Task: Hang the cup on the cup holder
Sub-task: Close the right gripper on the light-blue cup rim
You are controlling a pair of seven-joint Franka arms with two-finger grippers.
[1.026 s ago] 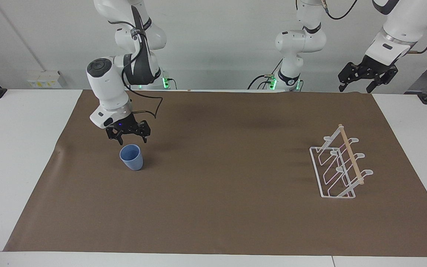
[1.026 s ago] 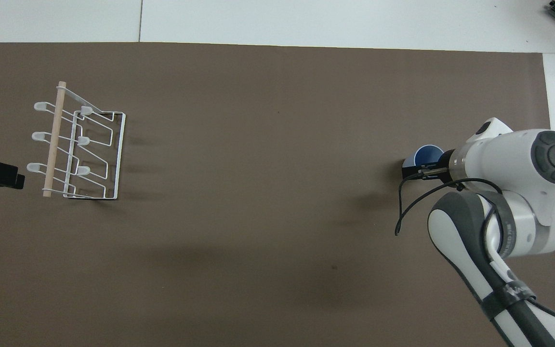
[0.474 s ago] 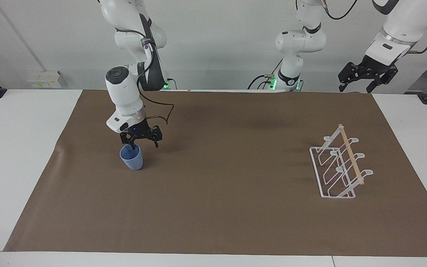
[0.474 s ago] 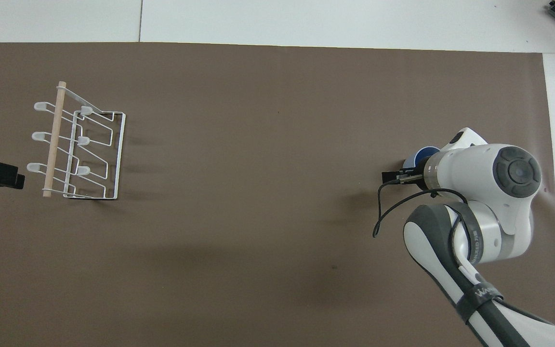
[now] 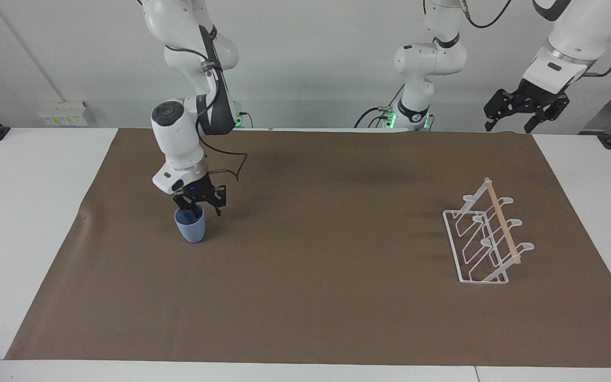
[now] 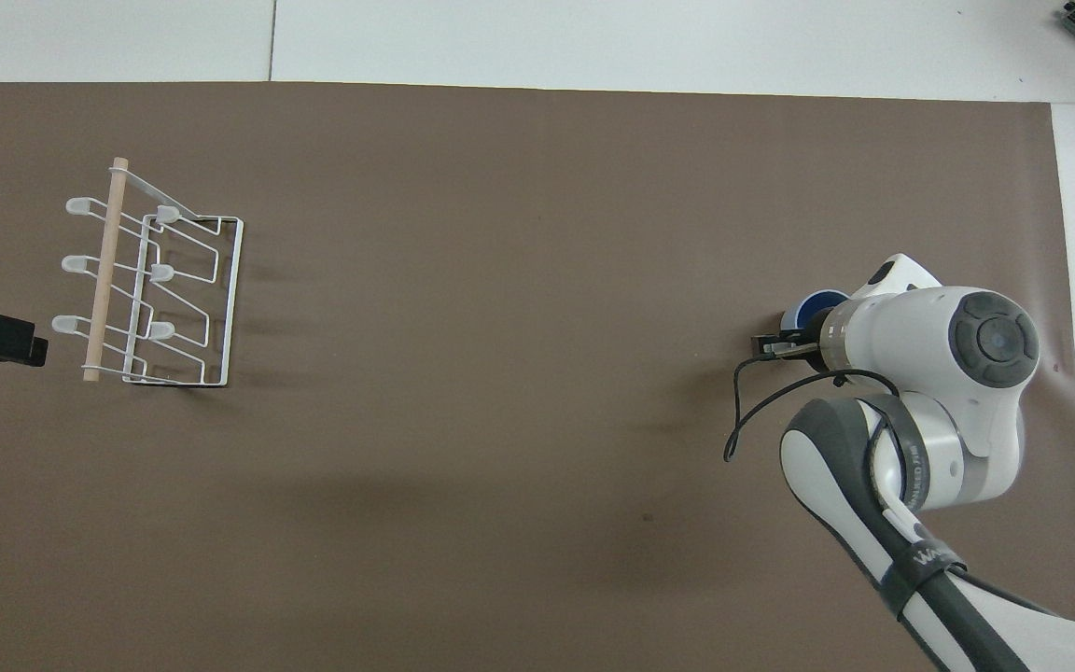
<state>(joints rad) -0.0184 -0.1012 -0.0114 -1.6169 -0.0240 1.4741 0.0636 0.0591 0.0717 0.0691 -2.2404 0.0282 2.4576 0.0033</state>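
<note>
Right gripper (image 5: 198,208) is sitting down at the mouth of the cup (image 5: 190,228), with one finger dipping inside the rim and the other outside the wall on the side toward the middle of the table. Whether the fingers are already pinching that wall or standing a little off it, I cannot tell. The cup is standing upright on the brown mat (image 5: 305,297) at the right arm's end of the table, mouth up. The cup holder (image 5: 483,239) is standing well apart from it, at the left arm's end, with all its prongs bare. The left gripper (image 5: 512,124) is waiting in the air, at its own end, fingers spread and holding nothing.

The likely trouble is the grip itself. A pinch on a thin rim is catching only one spot of a light, smooth, tapering wall, so the cup could be swinging or slipping out when lifted. If the outer finger is pressing before the inner one is meeting the wall, the cup could be tipping or sliding along the mat. The carry across the table is long, and the cup must be turned mouth down over a slanted prong, where a loose hold could be dropping it or nudging the light wire holder.
</note>
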